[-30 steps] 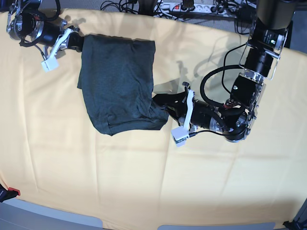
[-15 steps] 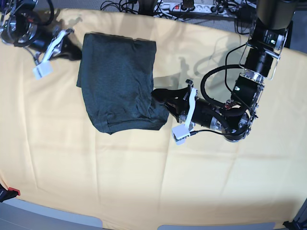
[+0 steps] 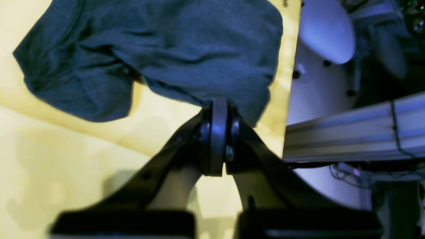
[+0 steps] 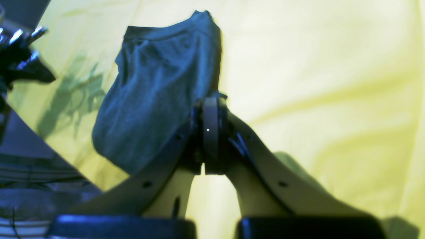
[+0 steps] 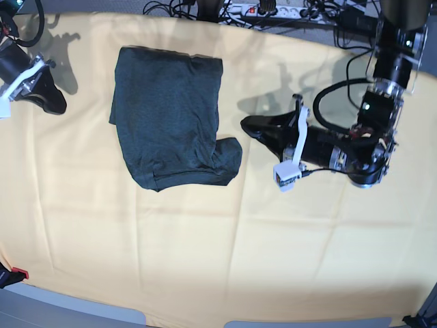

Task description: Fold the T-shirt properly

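Observation:
The dark teal-grey T-shirt (image 5: 171, 113) lies folded into a rough rectangle on the yellow table cover (image 5: 225, 246), with a bunched flap sticking out at its lower right corner. My left gripper (image 5: 247, 125) is shut and empty, a short way right of that flap. In the left wrist view the shut fingertips (image 3: 214, 106) point at the T-shirt (image 3: 166, 46). My right gripper (image 5: 60, 106) is shut and empty, well left of the shirt's top left corner. The right wrist view shows its fingertips (image 4: 210, 101) in front of the T-shirt (image 4: 156, 86).
A power strip and cables (image 5: 266, 9) run along the table's far edge. A small red part (image 5: 18, 275) sits at the front left edge. An aluminium rail (image 3: 348, 132) lies beyond the table's edge in the left wrist view.
Both grippers have backed away from the T-shirt, the left one to the right, the right one to the left. The shirt now lies free on the cover.

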Robot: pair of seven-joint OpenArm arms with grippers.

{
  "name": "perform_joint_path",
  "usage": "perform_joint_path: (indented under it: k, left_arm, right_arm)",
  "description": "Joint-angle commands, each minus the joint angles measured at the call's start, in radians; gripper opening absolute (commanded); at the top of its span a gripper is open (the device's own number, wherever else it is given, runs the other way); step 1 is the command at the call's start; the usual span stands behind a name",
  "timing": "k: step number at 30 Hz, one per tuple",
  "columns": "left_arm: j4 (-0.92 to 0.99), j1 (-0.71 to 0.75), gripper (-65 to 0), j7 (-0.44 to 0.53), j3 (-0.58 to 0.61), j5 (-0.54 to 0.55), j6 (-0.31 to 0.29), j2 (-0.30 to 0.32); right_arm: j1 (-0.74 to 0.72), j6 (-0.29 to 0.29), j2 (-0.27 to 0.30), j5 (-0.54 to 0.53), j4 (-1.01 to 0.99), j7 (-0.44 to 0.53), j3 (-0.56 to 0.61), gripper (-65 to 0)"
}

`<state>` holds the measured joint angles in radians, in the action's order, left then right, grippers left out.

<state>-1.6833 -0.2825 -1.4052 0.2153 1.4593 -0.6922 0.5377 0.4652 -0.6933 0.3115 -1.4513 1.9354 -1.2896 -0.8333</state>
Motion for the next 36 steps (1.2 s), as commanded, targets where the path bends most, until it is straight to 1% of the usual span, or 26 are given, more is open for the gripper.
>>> perform_joint_path:
  k: [1,4,7,12,18,20,24,29,33,36]
  left_arm:
    - [-0.058,0.014,-65.0,0.009,-0.047,0.024,-0.006,0.018]
    - [-0.170,0.117,-65.0,0.009,-0.172,0.024,-0.006,0.041]
    - [-0.241,0.223,-65.0,0.009,-0.285,0.024,-0.006,0.059]
    - [-0.336,0.426,-65.0,0.009,-0.474,0.024,-0.005,0.064]
    - [-0.470,0.662,-65.0,0.009,-0.688,0.024,0.057,0.063]
    - [-0.525,0.749,-65.0,0.009,-0.756,0.024,0.057,0.063]
    - [-0.614,0.945,-65.0,0.009,-0.878,0.024,0.062,0.063]
    - [-0.643,1.187,-65.0,0.009,-0.992,0.024,0.081,0.063]
    - [-0.643,1.373,-65.0,0.009,-1.043,0.024,0.087,0.056]
    - [-0.641,1.501,-65.0,0.009,-1.055,0.024,0.078,0.032]
  right_arm:
    - [0.008,-0.005,0.016,-0.032,0.018,0.008,-0.021,-65.0]
    - [0.047,-0.005,0.016,-0.032,0.033,-0.003,-0.051,-65.0]
    - [0.093,-0.005,0.016,-0.032,0.074,-0.032,-0.076,-65.0]
    - [0.189,-0.005,0.010,-0.032,0.162,-0.068,-0.149,-65.0]
    - [0.318,-0.005,-0.064,-0.032,0.248,-0.082,-0.243,-65.0]
    - [0.354,-0.005,-0.086,-0.032,0.257,-0.103,-0.267,-65.0]
    - [0.444,-0.005,-0.116,-0.032,0.257,-0.107,-0.286,-65.0]
    - [0.573,-0.005,-0.145,-0.032,0.257,-0.107,-0.286,-65.0]
    - [0.680,-0.005,-0.148,-0.032,0.257,-0.107,-0.286,-65.0]
    - [0.763,-0.005,-0.148,-0.032,0.250,-0.107,-0.284,-65.0]
